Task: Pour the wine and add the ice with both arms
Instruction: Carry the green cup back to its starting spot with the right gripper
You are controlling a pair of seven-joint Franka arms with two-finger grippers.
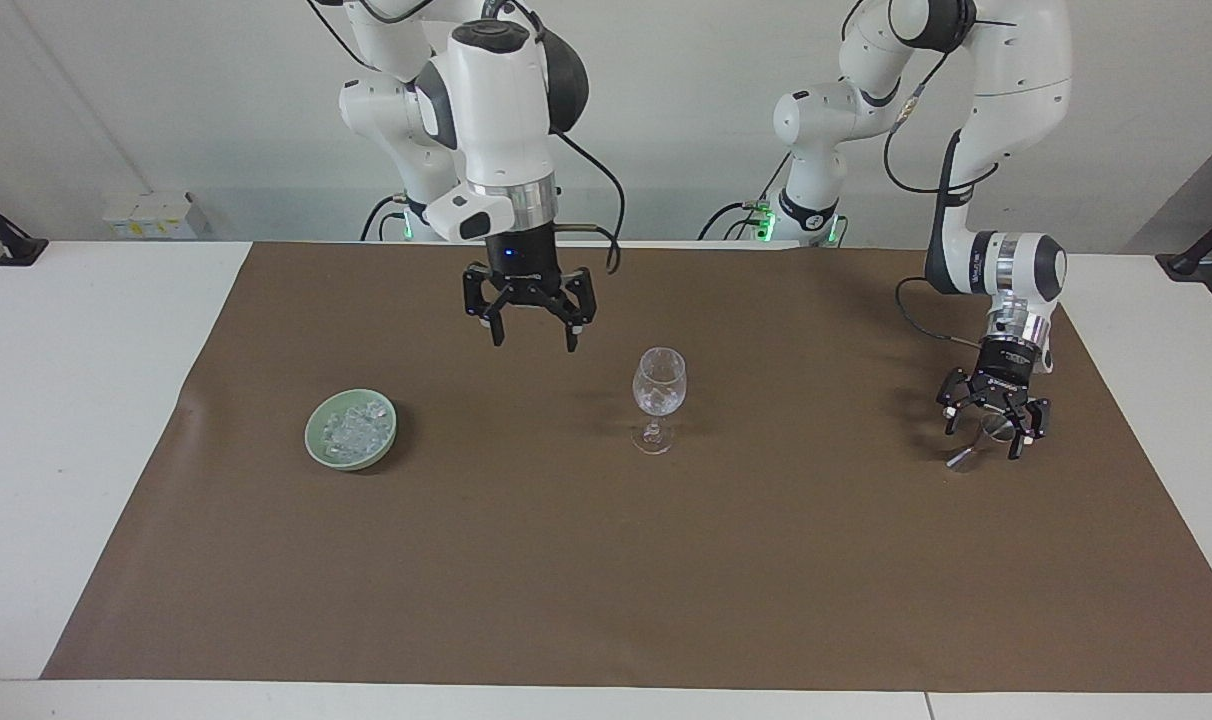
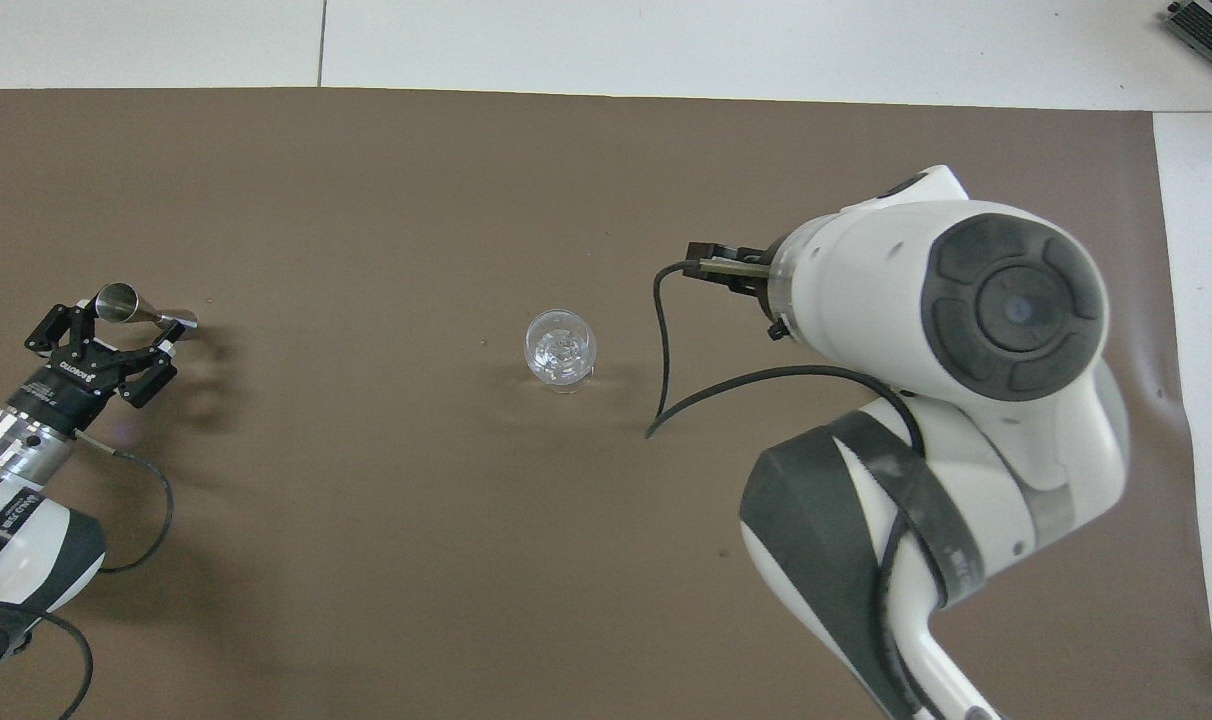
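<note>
The right hand (image 1: 531, 335) hangs in the air with its fingers spread wide and nothing between them, over the brown mat (image 1: 606, 560) between the bowl (image 1: 351, 429) and the glass (image 1: 658, 398). In the overhead view the right arm (image 2: 956, 330) covers the bowl completely.

The ice (image 1: 354, 426) lies in a heap in the green bowl, toward the right arm's end of the worktop (image 1: 76, 400). A few clear chunks also show inside the stemmed glass, which stands upright at the middle of the mat, well apart from the bowl.

The left hand (image 1: 994, 440) is low over the mat at the left arm's end, fingers spread wide around a small metal jigger (image 2: 126, 303). The jigger stands upright on the mat, one cup facing up. From the overhead view its cup sits just beside a fingertip; whether they touch cannot be told.
</note>
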